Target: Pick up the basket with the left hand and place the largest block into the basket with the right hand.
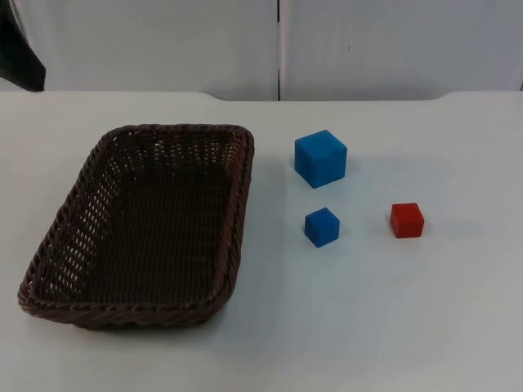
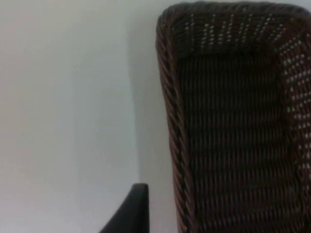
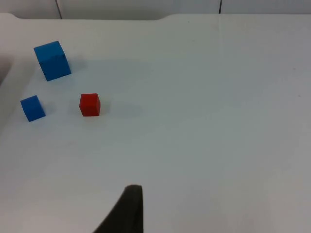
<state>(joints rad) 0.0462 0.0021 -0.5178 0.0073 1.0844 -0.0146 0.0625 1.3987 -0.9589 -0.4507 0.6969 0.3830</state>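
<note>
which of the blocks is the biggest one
The large blue block, nearest the partition wall; it is clearly bigger than the small blue block and the red block.

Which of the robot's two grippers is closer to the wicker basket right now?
Left. The left gripper hangs just beside the basket's long rim, not touching it. The right gripper waits over bare table, well away beyond the red block.

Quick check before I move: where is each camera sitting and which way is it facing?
Top view: fixed above, looking down and forward at the basket, three blocks and grey wall.
Left wrist view: on the left arm, looking at the basket rim; one black fingertip shows.
Right wrist view: on the right arm, facing the blocks; shares the big blue block with the top view.
</note>
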